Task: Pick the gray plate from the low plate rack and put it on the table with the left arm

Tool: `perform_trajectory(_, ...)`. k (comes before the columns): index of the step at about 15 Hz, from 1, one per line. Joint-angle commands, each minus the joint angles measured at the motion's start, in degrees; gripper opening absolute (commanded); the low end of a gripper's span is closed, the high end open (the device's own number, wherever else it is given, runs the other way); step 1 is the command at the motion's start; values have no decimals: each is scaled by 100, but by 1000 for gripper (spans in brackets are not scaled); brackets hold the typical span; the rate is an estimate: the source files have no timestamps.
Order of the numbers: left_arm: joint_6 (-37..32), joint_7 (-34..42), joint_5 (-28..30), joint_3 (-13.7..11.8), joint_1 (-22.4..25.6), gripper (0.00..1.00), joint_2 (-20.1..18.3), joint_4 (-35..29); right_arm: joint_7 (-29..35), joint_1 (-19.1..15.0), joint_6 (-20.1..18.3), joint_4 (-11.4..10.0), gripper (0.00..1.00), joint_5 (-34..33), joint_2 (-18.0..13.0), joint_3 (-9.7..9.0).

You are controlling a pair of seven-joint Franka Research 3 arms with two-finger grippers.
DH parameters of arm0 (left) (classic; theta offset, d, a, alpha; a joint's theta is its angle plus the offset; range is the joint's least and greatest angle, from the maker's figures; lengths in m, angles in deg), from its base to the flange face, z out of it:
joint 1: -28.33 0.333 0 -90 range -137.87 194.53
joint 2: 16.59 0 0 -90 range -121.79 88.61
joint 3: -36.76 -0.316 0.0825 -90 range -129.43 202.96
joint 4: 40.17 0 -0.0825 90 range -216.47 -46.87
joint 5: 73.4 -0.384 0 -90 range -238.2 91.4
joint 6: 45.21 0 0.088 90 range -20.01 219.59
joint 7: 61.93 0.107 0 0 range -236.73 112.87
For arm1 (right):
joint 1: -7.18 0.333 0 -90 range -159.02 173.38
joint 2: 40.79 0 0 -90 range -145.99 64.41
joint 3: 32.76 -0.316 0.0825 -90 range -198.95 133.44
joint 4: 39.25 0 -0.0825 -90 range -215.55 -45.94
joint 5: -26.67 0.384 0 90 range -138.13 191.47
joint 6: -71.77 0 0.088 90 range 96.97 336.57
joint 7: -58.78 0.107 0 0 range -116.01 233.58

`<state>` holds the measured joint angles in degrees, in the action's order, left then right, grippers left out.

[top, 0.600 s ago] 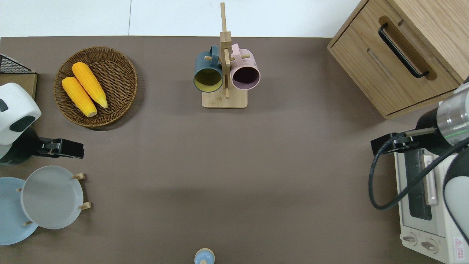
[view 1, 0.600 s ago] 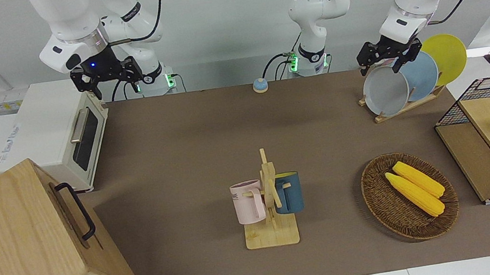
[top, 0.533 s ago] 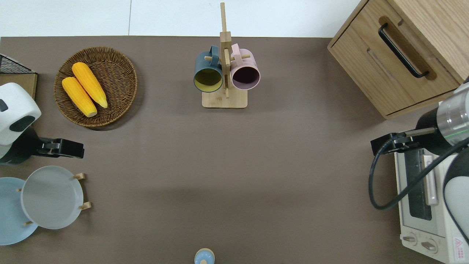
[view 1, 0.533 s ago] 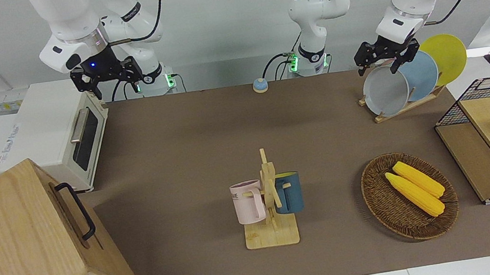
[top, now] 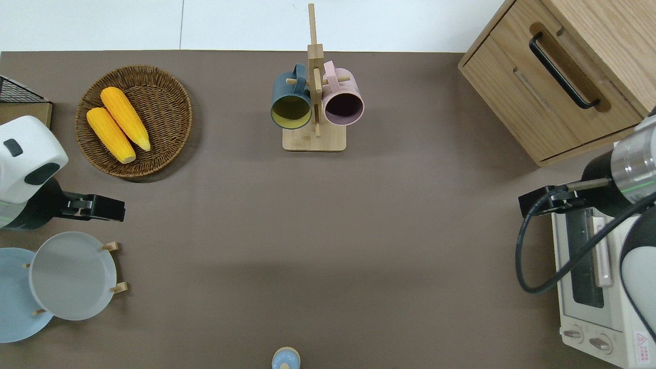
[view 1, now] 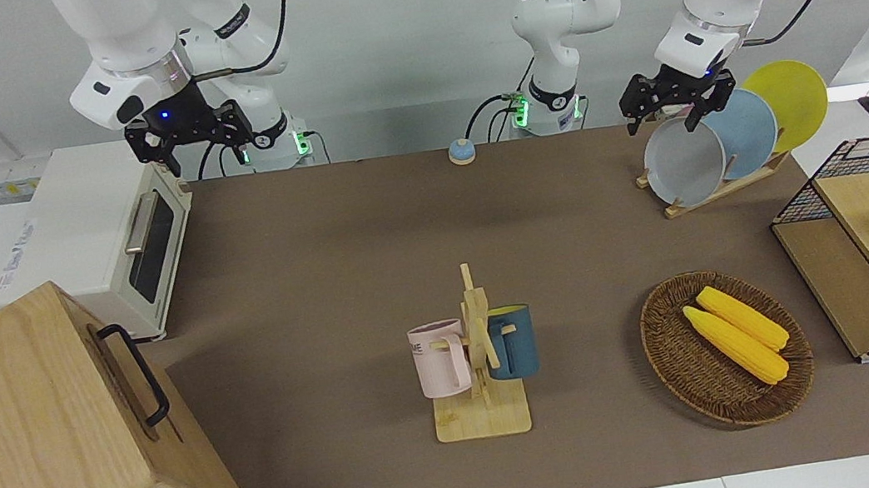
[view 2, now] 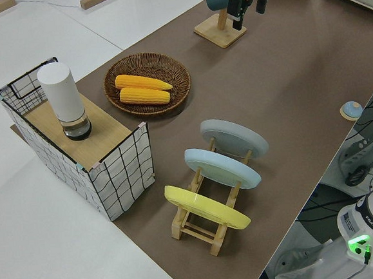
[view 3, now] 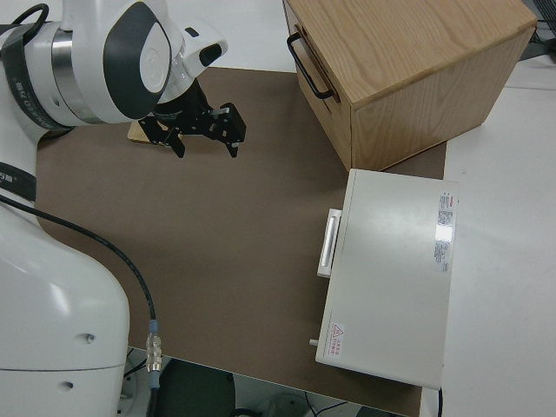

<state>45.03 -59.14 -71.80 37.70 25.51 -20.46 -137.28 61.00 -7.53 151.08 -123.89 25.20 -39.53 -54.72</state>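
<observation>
The gray plate leans in the slot of the low plate rack that lies toward the table's middle; it also shows in the overhead view and the left side view. My left gripper is open and empty. In the overhead view it hangs over the bare brown table, between the plate's rim and the wicker basket, and touches nothing. My right gripper is open and parked.
A light blue plate and a yellow plate share the rack. A wicker basket holds two corn cobs. A mug tree, a wire crate, a toaster oven, a wooden cabinet and a small bell stand around.
My left gripper has shifted very slightly toward the table's middle, still empty. The plate and the right arm have not moved.
</observation>
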Motion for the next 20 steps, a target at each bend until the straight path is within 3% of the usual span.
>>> perform_trajectory(1,-24,-15,25,-33,-35,998,27,78,69,-146,-73,53,983,-37,-20,-124)
perform_trajectory(13,-217,-15,7,-103,35,998,-140,60,69,-146,-73,53,983,-37,-12,-124)
perform_trajectory(18,-191,-6,-300,-120,71,998,-754,-632,69,-146,-73,53,983,-37,-12,-124)
perform_trajectory(20,-103,46,-388,-260,62,998,-1018,-949,69,-146,-73,53,983,-37,-20,-124)
